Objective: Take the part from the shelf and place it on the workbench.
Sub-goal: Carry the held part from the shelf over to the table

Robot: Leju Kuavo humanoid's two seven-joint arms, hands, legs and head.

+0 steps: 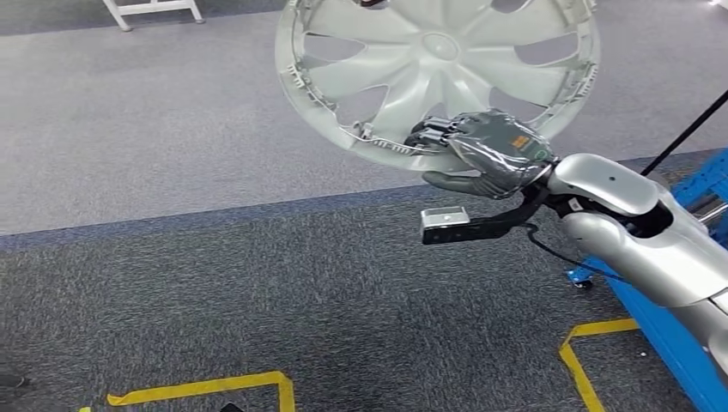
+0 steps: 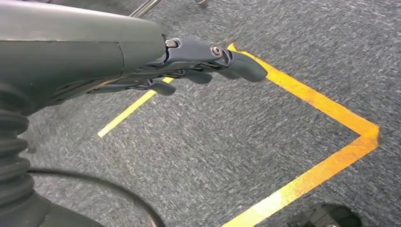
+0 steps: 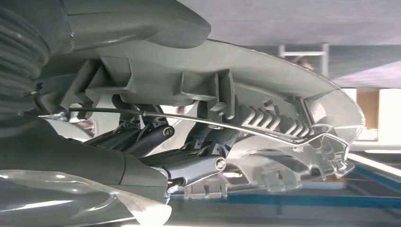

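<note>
- Right hand (image 1: 485, 154) grips the lower rim of the hubcap (image 1: 433, 64), thumb under the edge and fingers (image 3: 198, 165) curled into its back side; the right wrist view shows them tucked among the plastic ribs and clips behind a thin wire ring (image 3: 189, 118).
- Held up in the air over the grey carpet (image 1: 172, 129), the hubcap is a pale silver-white spoked wheel cover, tilted with its inner face toward the head camera.
- An orange label (image 1: 520, 142) with a small green mark beside it sits on the back of the right hand (the writing is too small to read).
- Below the right wrist a small grey camera block (image 1: 445, 223) sticks out on a black bracket.
- Left hand (image 2: 208, 64) hangs above the carpet, holding nothing, its fingers nearly straight and a little apart.
- Yellow tape lines (image 1: 206, 388) mark corners on the darker carpet, also seen under the left hand.
- Blue framework (image 1: 678, 343) stands at the right edge, and white frame legs (image 1: 154, 10) show at the far left.
</note>
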